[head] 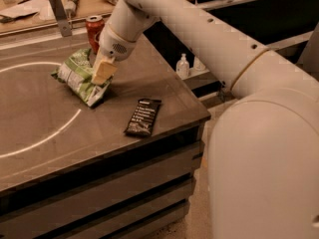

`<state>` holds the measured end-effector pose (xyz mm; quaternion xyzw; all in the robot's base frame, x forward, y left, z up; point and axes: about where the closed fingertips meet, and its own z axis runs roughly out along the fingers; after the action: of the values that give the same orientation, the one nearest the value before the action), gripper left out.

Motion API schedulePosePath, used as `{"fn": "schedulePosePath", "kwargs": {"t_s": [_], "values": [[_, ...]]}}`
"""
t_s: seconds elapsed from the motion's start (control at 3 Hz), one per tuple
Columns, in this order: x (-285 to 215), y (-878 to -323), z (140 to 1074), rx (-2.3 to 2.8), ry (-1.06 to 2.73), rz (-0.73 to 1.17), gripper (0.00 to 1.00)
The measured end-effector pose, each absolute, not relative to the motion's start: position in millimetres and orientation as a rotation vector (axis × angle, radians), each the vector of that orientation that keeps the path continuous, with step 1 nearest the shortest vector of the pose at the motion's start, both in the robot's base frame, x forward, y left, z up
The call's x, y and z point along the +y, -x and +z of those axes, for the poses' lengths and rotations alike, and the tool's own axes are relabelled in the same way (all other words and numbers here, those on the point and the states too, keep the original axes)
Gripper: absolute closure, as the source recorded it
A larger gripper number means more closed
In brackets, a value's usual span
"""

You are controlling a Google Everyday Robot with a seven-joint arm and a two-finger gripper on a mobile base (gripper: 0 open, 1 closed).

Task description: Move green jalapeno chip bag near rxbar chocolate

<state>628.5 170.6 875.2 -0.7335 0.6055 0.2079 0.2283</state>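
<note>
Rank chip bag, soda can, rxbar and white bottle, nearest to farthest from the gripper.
The gripper is down on the bag.
1. green jalapeno chip bag, directly under it.
2. red soda can, just behind.
3. rxbar chocolate, toward the front right.
4. white bottle, far right.
</note>
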Motion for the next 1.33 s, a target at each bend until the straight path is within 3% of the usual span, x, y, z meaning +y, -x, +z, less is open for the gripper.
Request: {"fn": "schedulePosePath", "kwargs": {"t_s": [0.67,1.0,1.33], "values": [[72.5,-611.6,901.7,1.660,2.070,0.567,1.00],[41.3,-602.3,908.7,1.661,2.101,0.578,0.83],[21.3,-593.2,915.3,1.646,2.141,0.577,0.59]]}}
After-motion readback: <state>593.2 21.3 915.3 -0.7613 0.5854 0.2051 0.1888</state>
